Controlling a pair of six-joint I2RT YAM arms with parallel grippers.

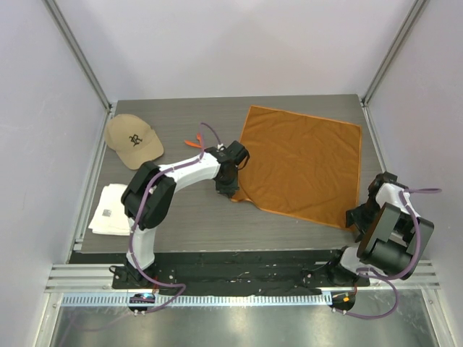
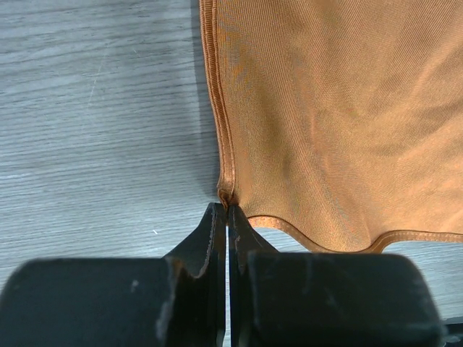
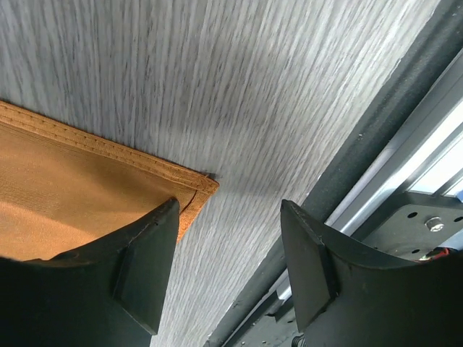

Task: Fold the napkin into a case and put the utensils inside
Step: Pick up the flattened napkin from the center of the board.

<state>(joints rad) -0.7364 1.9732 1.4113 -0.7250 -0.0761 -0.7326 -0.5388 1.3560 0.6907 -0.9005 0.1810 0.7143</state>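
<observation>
Across table (image 1: 188, 217), right of centre: napkin (image 1: 304, 163), spread flat. With left gripper (image 2: 227, 210) pinching near-left corner and right gripper (image 3: 228, 206) gaping over near-right corner, clamp right squarely, then lift both evenly.

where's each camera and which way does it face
top external: above and behind left arm and right arm, looking down on the grey wood-grain table; both show.
left wrist: on left gripper, facing down; shut fingers pinch a corner of the rust-orange cloth napkin.
right wrist: on right gripper, facing down; open fingers over another corner.
shared: all show the napkin.
</observation>
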